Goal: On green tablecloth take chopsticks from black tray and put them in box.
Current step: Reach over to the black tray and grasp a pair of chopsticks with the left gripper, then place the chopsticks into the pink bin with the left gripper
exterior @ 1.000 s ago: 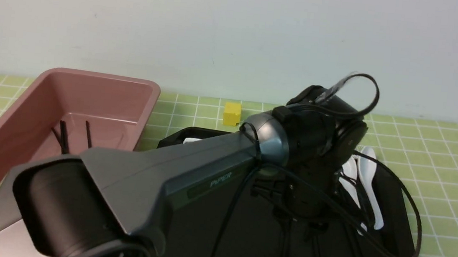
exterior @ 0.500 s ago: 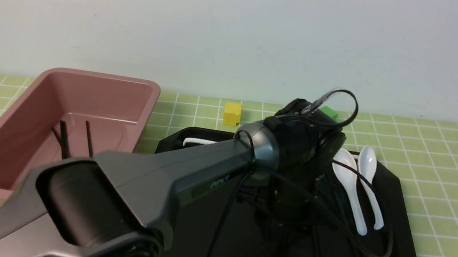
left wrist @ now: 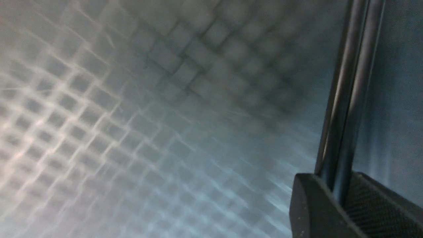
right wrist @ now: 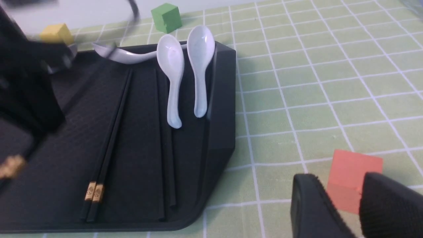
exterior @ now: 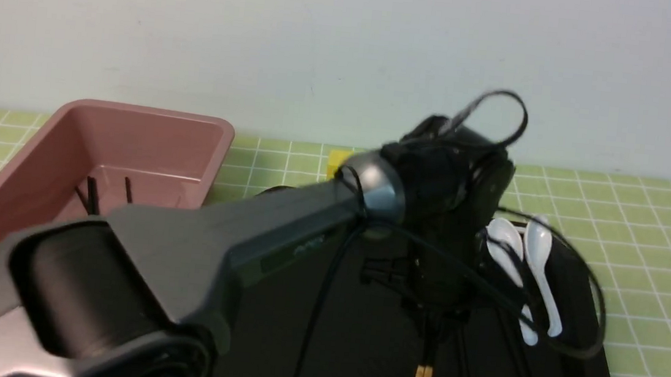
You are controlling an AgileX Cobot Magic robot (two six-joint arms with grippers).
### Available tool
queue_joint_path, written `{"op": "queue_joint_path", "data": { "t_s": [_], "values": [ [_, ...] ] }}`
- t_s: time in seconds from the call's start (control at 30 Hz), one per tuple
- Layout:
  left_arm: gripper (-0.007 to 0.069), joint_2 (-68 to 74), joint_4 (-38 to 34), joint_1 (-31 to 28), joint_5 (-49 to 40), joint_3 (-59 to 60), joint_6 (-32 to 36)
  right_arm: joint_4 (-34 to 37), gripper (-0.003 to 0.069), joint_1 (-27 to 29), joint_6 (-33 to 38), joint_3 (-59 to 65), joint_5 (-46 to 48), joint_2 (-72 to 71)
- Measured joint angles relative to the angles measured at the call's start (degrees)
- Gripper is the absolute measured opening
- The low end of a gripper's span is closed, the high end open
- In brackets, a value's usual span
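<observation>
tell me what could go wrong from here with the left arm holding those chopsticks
1. The left gripper pinches the chopstick pair at one spot only, so they may pivot, or one could slip out on the way to the pink box.
2. The arm's looping cable hangs right by the white soup spoons and might drag them.

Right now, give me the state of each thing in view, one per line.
Left gripper, shut on chopstick pair.
Right gripper, open, empty.
Pink box, upright, black chopsticks inside.
Black tray, flat, loose chopsticks lying in it.
Several white soup spoons, bowl-up.
</observation>
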State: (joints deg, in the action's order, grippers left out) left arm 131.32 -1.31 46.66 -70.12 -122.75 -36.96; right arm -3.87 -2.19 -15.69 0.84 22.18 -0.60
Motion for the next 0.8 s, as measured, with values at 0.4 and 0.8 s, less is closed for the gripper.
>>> {"op": "queue_joint_path", "data": {
  "t_s": [0.4, 0.8],
  "values": [
    [0.0113, -32.1, 6.3, -14.7, -0.8, 19.7, 5.3, 0.0, 0.0240, 0.0, 0.0, 0.0, 0.0, 0.0],
    [0.0113, -40.0, 6.1, -38.4, 11.4, 42.5, 1.1, 0.0, 0.0240, 0.0, 0.0, 0.0, 0.0, 0.0]
  ]
}}
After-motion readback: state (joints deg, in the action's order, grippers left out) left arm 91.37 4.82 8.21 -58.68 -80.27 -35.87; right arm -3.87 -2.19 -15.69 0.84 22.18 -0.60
